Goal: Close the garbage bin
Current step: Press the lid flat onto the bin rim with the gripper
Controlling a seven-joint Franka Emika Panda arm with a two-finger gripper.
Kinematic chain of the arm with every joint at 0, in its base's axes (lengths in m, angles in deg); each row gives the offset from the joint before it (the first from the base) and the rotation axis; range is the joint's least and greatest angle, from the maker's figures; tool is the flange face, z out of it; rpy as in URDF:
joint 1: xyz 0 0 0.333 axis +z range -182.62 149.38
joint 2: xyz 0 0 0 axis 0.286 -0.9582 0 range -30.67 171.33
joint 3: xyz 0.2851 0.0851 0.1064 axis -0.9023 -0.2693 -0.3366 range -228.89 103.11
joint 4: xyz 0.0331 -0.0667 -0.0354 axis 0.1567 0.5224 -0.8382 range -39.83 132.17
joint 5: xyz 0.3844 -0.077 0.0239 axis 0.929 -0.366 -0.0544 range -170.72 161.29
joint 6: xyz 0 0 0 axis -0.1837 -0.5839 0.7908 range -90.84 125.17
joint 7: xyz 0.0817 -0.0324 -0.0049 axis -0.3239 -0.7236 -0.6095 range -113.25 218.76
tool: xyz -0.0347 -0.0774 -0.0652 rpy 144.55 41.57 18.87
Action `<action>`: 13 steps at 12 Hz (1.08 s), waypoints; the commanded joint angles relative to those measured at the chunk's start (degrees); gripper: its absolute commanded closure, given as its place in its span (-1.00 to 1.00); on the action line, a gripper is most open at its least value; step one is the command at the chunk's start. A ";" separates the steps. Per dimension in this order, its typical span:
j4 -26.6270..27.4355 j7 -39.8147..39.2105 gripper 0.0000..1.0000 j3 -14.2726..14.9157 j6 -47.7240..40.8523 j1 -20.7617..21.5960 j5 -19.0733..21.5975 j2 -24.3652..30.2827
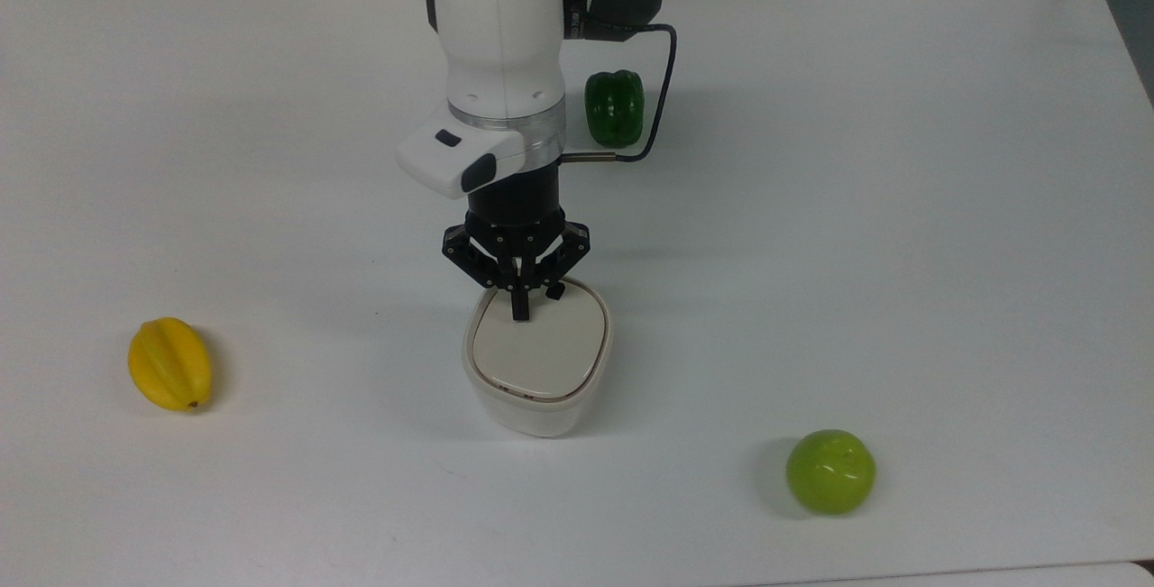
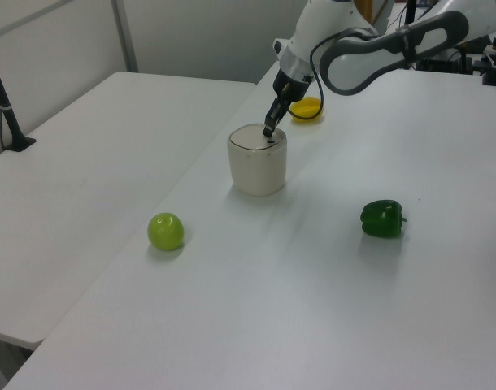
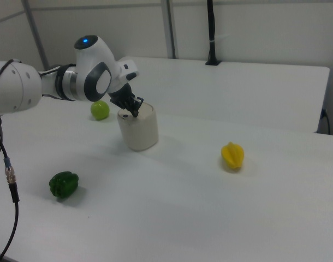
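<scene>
The garbage bin point(image 1: 532, 398) point(image 2: 257, 162) point(image 3: 139, 131) is a cream-white rounded tub in the middle of the white table point(image 1: 902, 208). Its beige lid point(image 1: 541, 348) lies flat on the rim, with a small black mark at the far edge. My gripper point(image 1: 520, 311) point(image 2: 267, 130) point(image 3: 135, 113) points down at a slant, shut, its fingertips pressing on the far part of the lid near the black mark. Nothing is held between the fingers.
A yellow starfruit point(image 1: 169, 363) lies at the top view's left. A green apple point(image 1: 829, 471) sits at the top view's lower right, and a green bell pepper point(image 1: 615, 107) lies behind the arm. A black cable point(image 1: 663, 91) loops beside the wrist.
</scene>
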 commanded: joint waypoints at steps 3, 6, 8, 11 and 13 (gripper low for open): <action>2.27 -0.50 1.00 0.48 -0.51 1.59 -8.98 -4.70; 1.74 1.69 1.00 0.48 -0.68 1.41 -7.83 -3.73; 1.65 3.46 1.00 0.48 -0.59 0.01 -4.87 -0.41; 1.65 3.45 1.00 0.48 -1.21 -2.01 5.06 4.60; 1.31 3.46 0.96 1.00 -4.79 -2.45 8.06 6.72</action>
